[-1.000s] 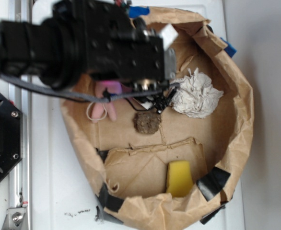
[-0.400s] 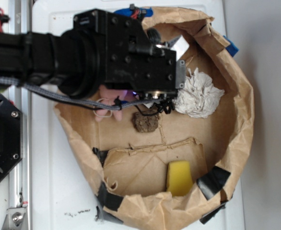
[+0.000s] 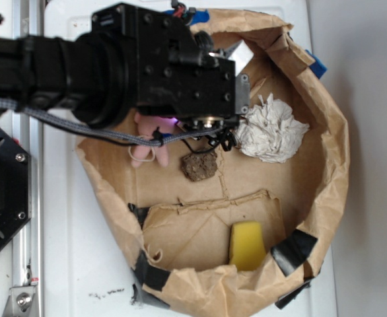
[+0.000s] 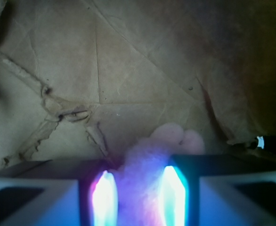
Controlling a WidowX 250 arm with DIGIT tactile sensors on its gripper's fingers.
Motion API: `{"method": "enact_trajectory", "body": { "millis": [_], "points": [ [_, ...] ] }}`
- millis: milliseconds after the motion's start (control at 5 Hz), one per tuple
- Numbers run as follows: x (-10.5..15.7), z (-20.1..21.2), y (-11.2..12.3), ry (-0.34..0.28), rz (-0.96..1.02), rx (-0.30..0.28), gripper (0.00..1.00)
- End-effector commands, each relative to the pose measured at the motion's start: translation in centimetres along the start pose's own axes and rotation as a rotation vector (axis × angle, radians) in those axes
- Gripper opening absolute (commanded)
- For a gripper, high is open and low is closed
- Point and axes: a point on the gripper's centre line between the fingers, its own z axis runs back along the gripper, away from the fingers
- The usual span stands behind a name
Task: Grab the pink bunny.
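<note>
**A:** Pink bunny (image 4: 150,162) first: where do you see it?

**B:** In your wrist view it sits right between the two fingers (image 4: 105,197), its fuzzy body filling the gap and two rounded lobes poking out beyond the tips. It lies on creased brown paper (image 4: 128,70). In the exterior view you only get a piece of the bunny (image 3: 148,135), pink fluff and its thin cream loop of cord showing under the black arm (image 3: 114,66), in the upper left part of the paper bag (image 3: 332,165).

**A:** Are the fingers clenched on it?

**B:** You can see them standing on either side of the toy, lit blue and violet on their inner faces, with the plush reaching both. Whether they are pressing it or only flanking it, I cannot tell. The gripper (image 4: 137,200) itself is hidden in the exterior view by the arm's body.

**A:** What lies around it?

**B:** Just to the right of the bunny, you have a brown lumpy object (image 3: 200,166) on the bag floor, apart from the toy. Farther right is the crumpled white paper ball (image 3: 269,130), near the arm's end. A yellow sponge (image 3: 246,244) stands toward the bottom edge, well apart from the bunny. Black tape (image 3: 292,249) patches the rolled-down rim, and the bag rests on a white surface (image 3: 68,251).
</note>
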Motion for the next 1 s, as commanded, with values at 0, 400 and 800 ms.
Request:
{"method": "enact_trajectory", "body": {
  "millis": [0,400,800],
  "points": [
    [1.3,1.1,-0.3,-0.034,0.013,-0.043,0.00],
    [2.1,2.7,-0.6,-0.057,-0.026,-0.093,0.00],
    [2.0,7.8,-1.3,-0.132,-0.164,-0.226,0.00]
  ]
}}
